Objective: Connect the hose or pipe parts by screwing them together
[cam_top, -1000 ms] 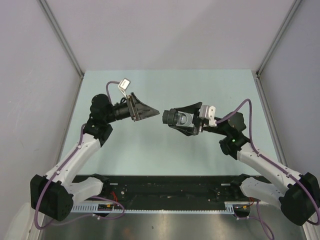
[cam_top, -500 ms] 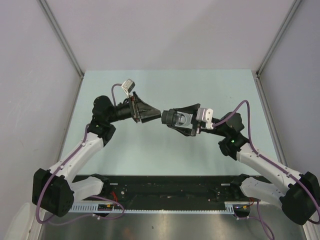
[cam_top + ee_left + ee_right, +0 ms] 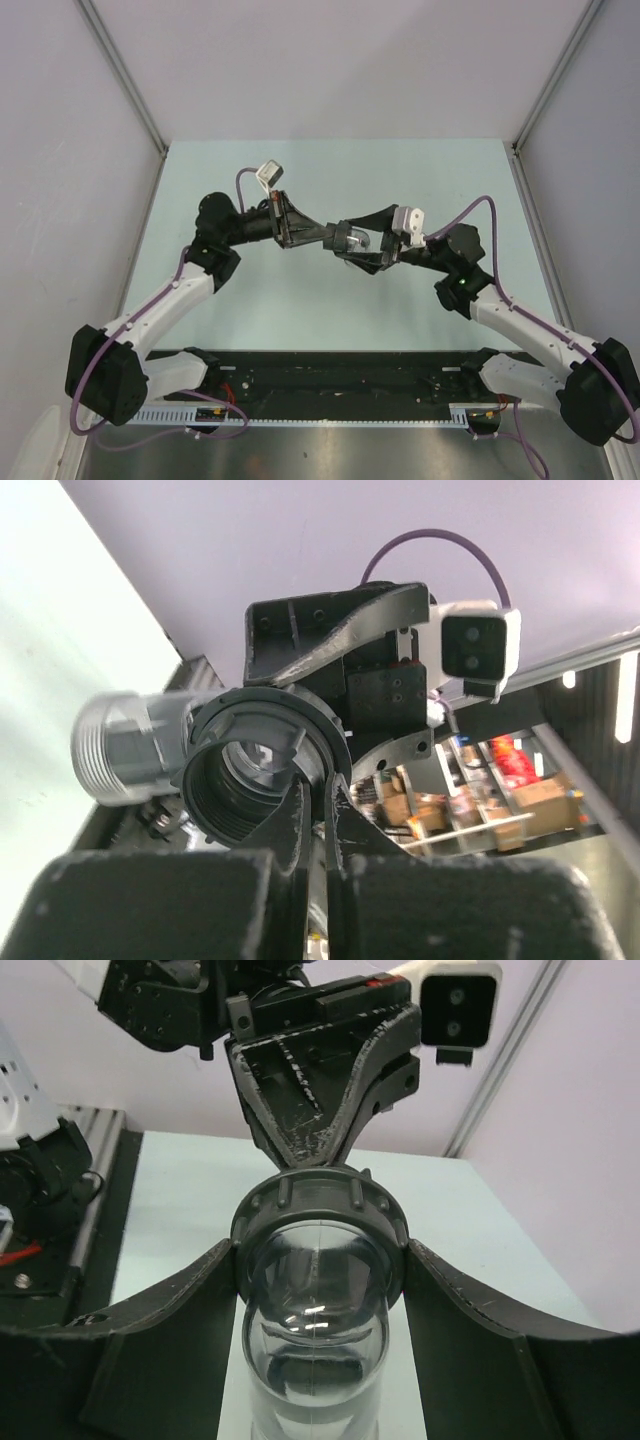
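Above the table's middle my right gripper (image 3: pixel 352 243) holds a pipe part (image 3: pixel 358 238), a clear-grey elbow. In the right wrist view its fingers (image 3: pixel 190 1310) clamp the sides of the elbow's black ribbed ring nut (image 3: pixel 320 1210), above the clear body (image 3: pixel 315 1320). My left gripper (image 3: pixel 326 238) meets it from the left. In the left wrist view that gripper (image 3: pixel 320 792) is shut, pinching the rim of the threaded black nut (image 3: pixel 262 694). A grey ribbed cylinder end (image 3: pixel 115 750) sticks out to the left.
The pale green table (image 3: pixel 300 300) lies below both raised arms. Grey walls close the left, back and right. A black rail (image 3: pixel 330 375) with the arm bases runs along the near edge.
My left arm has reached right and rolled its wrist until its tips met the fitting. Its jaws have closed on the nut's rim. The right arm has shifted slightly.
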You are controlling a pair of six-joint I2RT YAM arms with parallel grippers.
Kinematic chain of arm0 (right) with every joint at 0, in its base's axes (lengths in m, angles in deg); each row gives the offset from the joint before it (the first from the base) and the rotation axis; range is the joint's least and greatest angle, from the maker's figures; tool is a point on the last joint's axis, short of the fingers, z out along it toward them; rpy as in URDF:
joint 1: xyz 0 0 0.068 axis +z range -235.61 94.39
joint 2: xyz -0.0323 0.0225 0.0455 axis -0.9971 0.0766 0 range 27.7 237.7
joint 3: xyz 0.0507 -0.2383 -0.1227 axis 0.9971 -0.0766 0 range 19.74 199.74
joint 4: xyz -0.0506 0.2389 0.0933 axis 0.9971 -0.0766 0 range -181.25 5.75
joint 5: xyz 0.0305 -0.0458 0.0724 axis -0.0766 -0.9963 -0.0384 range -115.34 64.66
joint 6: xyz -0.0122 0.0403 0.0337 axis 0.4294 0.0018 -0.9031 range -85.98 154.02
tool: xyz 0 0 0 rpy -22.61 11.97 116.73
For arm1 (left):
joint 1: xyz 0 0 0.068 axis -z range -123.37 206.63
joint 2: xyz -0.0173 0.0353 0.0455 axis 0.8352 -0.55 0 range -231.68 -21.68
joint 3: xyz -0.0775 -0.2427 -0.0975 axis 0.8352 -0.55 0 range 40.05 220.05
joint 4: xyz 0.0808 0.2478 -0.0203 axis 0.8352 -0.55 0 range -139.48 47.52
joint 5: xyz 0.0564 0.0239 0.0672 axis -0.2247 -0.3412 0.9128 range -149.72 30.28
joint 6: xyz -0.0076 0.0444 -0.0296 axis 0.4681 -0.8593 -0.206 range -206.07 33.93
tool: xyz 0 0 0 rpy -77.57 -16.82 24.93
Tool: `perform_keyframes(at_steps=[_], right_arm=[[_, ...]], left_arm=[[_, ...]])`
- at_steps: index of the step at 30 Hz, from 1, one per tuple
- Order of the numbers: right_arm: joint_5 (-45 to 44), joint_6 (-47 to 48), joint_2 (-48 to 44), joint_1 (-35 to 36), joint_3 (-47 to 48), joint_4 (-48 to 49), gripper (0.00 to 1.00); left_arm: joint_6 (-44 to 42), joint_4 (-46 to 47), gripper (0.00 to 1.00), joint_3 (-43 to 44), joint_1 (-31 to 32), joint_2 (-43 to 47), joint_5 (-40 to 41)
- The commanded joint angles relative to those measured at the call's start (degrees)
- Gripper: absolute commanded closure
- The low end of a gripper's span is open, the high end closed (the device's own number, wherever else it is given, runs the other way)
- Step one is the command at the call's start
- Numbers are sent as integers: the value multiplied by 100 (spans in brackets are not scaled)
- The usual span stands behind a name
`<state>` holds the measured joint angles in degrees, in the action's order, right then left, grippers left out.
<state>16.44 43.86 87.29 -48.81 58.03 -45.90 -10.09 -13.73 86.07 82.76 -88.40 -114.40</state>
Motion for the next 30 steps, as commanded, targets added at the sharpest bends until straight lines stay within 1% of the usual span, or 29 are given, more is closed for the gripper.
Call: perform_keyframes(at_steps=[1, 2, 3, 4, 6, 7, 9, 10, 12, 13, 14, 15, 16, 18, 19, 21, 22, 24, 25, 30], right_arm=[[-223, -1570, 166, -128, 118, 1270, 100], [-240, -1922, 271, -207, 118, 1533, 100], [-310, -2473, 316, -234, 127, 1631, 100], [-328, -2766, 360, -269, 127, 1710, 100], [-363, -3136, 456, -313, 162, 1869, 100], [-355, -3469, 474, -322, 171, 1887, 100], [-259, -3769, 527, -383, 214, 1878, 100], [-232, -4084, 553, -419, 284, 1861, 100], [-153, -4446, 623, -559, 346, 1790, 100], [-126, -4595, 650, -586, 381, 1790, 100], [-91, -4893, 676, -621, 399, 1834, 100], [-13, -5000, 711, -638, 399, 1878, 100], [32, -5158, 755, -656, 399, 1930, 100], [172, -5553, 799, -656, 417, 2071, 100], [234, -5694, 878, -656, 426, 2150, 100], [348, -6088, 931, -656, 443, 2370, 100], [366, -6204, 975, -656, 443, 2475, 100], [445, -6467, 1001, -656, 443, 2581, 100], [471, -6556, 1010, -656, 443, 2668, 100], [612, -6785, 1089, -656, 443, 2853, 100]], left_arm=[[-1107, 95, 100, 144, 85, 115, -43], [-1373, 95, 99, 135, 94, 167, -35], [-1620, 95, 99, 101, 103, 194, 9], [-2109, 104, 99, 4, 112, 229, 62], [-2613, 122, 100, -136, 129, 299, 211], [-3085, 122, 100, -268, 129, 317, 246], [-3483, 122, 100, -365, 129, 335, 395], [-3973, 130, 100, -444, 138, 352, 396], [-4354, 122, 100, -523, 147, 387, 562], [-4790, 130, 99, -585, 190, 422, 589], [-5038, 122, 100, -611, 217, 440, 624], [-5293, 122, 100, -647, 261, 475, 686], [-5800, 122, 100, -708, 339, 502, 799], [-6269, 113, 99, -743, 384, 493, 897], [-6793, 122, 99, -770, 384, 458, 723], [-7332, 113, 99, -831, 419, 405, 660], [-7874, 96, 100, -918, 480, 405, 686], [-8378, 104, 100, -1007, 559, 467, 975], [-8772, 96, 100, -1068, 629, 475, 1116], [-9864, 104, 100, -1157, 858, 554, 1844]])
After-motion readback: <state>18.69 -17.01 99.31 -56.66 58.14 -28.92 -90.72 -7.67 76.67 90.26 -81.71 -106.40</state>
